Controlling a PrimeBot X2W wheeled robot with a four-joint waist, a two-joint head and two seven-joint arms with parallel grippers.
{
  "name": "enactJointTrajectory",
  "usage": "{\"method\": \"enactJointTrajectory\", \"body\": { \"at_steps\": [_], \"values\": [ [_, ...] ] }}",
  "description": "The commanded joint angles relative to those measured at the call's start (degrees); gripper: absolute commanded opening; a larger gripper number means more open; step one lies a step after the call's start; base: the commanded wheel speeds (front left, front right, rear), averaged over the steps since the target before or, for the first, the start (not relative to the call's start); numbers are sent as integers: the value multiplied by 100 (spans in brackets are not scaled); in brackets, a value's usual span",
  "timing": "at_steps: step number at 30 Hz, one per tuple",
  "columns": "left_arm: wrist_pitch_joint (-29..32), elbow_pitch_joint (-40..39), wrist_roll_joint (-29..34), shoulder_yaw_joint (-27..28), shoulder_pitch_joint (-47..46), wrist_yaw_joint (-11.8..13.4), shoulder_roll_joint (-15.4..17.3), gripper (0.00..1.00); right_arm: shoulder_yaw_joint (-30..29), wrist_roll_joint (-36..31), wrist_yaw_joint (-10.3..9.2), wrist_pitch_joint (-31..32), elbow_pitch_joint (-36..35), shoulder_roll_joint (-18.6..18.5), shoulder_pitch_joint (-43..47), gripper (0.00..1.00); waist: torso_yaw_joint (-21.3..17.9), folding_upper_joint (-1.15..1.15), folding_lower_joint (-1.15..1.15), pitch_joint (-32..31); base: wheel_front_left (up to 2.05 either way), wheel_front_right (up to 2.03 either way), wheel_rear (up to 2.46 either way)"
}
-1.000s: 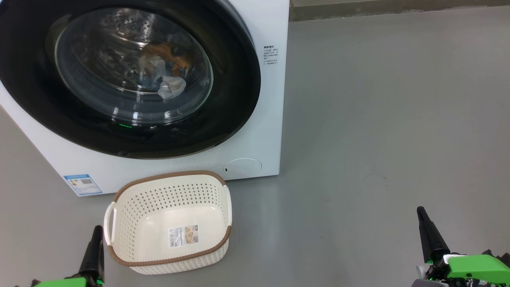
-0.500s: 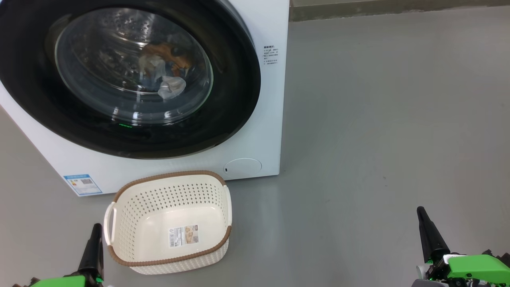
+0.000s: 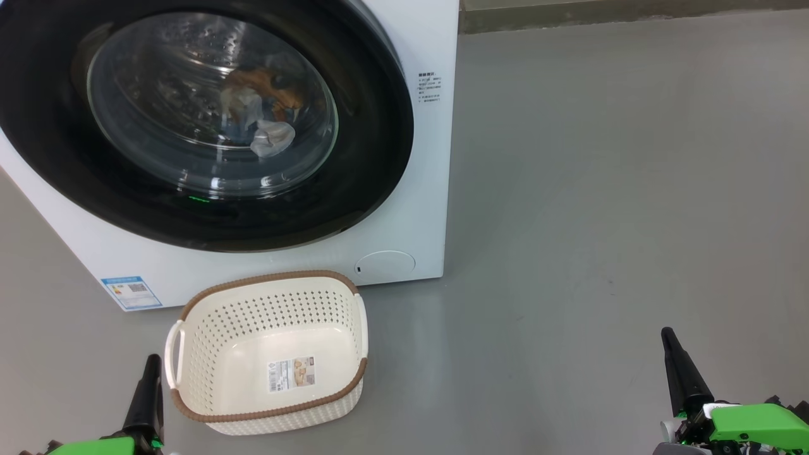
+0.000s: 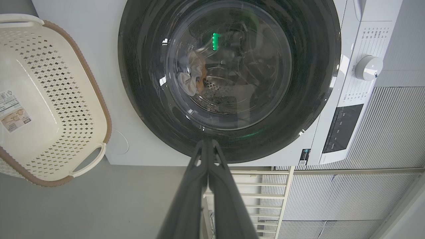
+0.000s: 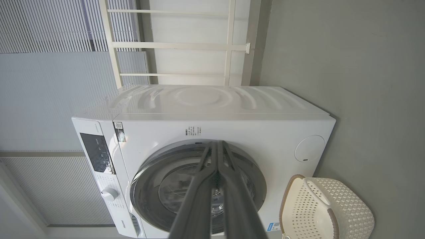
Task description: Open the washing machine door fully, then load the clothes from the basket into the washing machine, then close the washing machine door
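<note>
The white washing machine [image 3: 417,208] stands at the upper left with its round black door [image 3: 354,189] flat against the front. Through the glass window I see the clothes [image 3: 262,117] lying in the steel drum, orange-brown and pale pieces. On the floor in front sits the cream basket [image 3: 268,351] with a brown rim, holding just its label sticker. My left gripper [image 3: 152,363] is shut just left of the basket. My right gripper [image 3: 667,335] is shut far off at the lower right. The door [image 4: 229,79] and the clothes [image 4: 191,78] also show in the left wrist view, the machine [image 5: 212,126] and the basket [image 5: 327,209] in the right wrist view.
Grey floor [image 3: 600,189] stretches open to the right of the machine. A control panel with a dial [image 4: 368,67] sits on the machine's front. White railings [image 5: 179,43] and ribbed wall panels stand behind it.
</note>
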Motion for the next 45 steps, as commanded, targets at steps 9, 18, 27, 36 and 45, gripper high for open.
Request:
{"method": "enactJointTrajectory", "body": {
  "at_steps": [9, 18, 27, 36, 45],
  "values": [
    [61, -102, 43, 209, -234, -65, 69, 0, 128, 20, -5, 44, -171, -20, -261, 0, 0, 0, 0, 0, 0, 0, 0],
    [71, -102, 54, 221, -235, -65, 60, 0, 128, 20, -5, 44, -171, -20, -261, 0, 0, 0, 0, 0, 0, 0, 0],
    [79, -101, 62, 231, -236, -65, 54, 0, 129, 21, -5, 44, -171, -20, -261, 0, 0, 0, 0, 0, 0, 0, 0],
    [87, -101, 70, 241, -236, -65, 47, 0, 129, 21, -5, 44, -170, -20, -261, 0, 0, 0, 0, 0, 0, 0, 0],
    [94, -100, 78, 250, -237, -65, 40, 0, 129, 21, -5, 44, -170, -20, -261, 0, 0, 0, 0, 0, 0, 0, 0]
  ]
}}
